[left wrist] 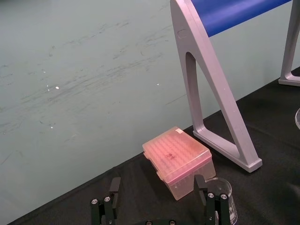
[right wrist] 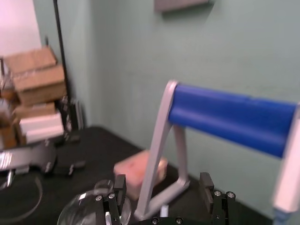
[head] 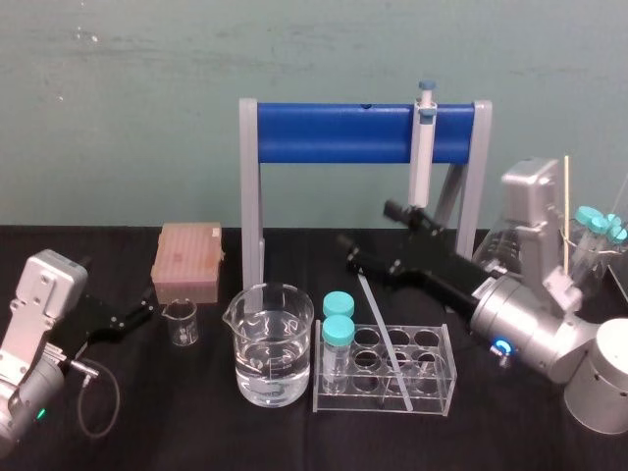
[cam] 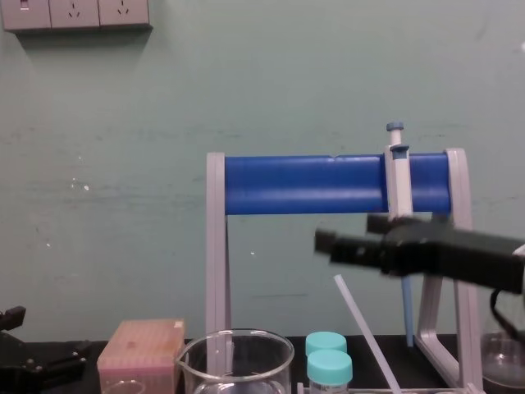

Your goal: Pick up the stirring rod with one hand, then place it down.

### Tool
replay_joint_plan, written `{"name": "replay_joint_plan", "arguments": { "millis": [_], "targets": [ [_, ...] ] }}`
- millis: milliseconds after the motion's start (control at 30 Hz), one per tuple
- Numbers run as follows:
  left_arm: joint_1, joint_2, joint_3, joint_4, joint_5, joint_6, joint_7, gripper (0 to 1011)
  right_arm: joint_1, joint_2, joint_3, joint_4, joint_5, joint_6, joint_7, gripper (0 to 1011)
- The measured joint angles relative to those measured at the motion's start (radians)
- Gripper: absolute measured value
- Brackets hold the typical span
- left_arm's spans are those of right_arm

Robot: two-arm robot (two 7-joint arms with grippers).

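While the stirring rod [head: 383, 336] leans in the rack [head: 448, 345], the right gripper's [head: 367, 224] wrist view shows spread fingers [right wrist: 120, 185].

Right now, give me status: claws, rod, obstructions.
Right claw open, above the rod's top end. Rod leaning in rack, not gripped. Left claw open, parked left. Beaker close beside rack.

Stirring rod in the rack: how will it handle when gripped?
The rod looks straight and thin: probably stiff, light, breakable. It leans tilted in the rack, so it may pivot or slide when touched. Smooth and round, it could slip in the open right pincer just above it, and roll once laid flat.
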Motion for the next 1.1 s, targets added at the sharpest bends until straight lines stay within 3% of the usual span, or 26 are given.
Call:
{"name": "replay_joint_plan", "arguments": {
  "millis": [200,533,1100],
  "targets": [
    [0.000,0.000,0.000,0.000,0.000,0.000,0.000,1000,0.013,-0.002,-0.026,0.003,-0.036,0.095,0.003,1002],
    [0.000,0.000,0.000,0.000,0.000,0.000,0.000,1000,0.021,-0.025,-0.031,0.039,-0.075,0.161,-0.005,1002],
    [0.000,0.000,0.000,0.000,0.000,0.000,0.000,1000,0.030,-0.052,-0.020,0.072,-0.120,0.191,-0.005,1002]
  ]
}}
